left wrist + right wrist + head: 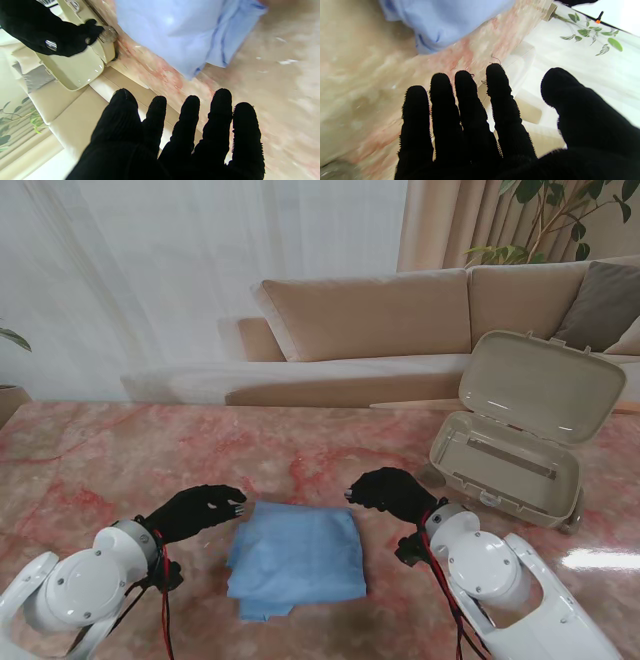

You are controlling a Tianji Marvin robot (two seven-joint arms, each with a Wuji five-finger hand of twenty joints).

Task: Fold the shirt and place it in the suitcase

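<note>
While the folded blue shirt (297, 560) is lying on the pink surface (120, 460) between both hands, the left hand (200, 511) and right hand (392, 491) are spreading their fingers, holding nothing. The open suitcase (520, 442) is sitting far right.

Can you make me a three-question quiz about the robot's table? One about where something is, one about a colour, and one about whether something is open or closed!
1. Where does the beige hard-shell suitcase sit?
A. on the table's right side
B. on the sofa
C. on the shirt

2. What colour is the folded cotton shirt?
A. red
B. light blue
C. green

3. How is the suitcase lid?
A. shut
B. missing
C. open

Answers: 1 A, it rests on the pink marble table to the right of the shirt. 2 B, the cloth between the black-gloved left hand and right hand is pale blue. 3 C, the lid stands raised.
</note>
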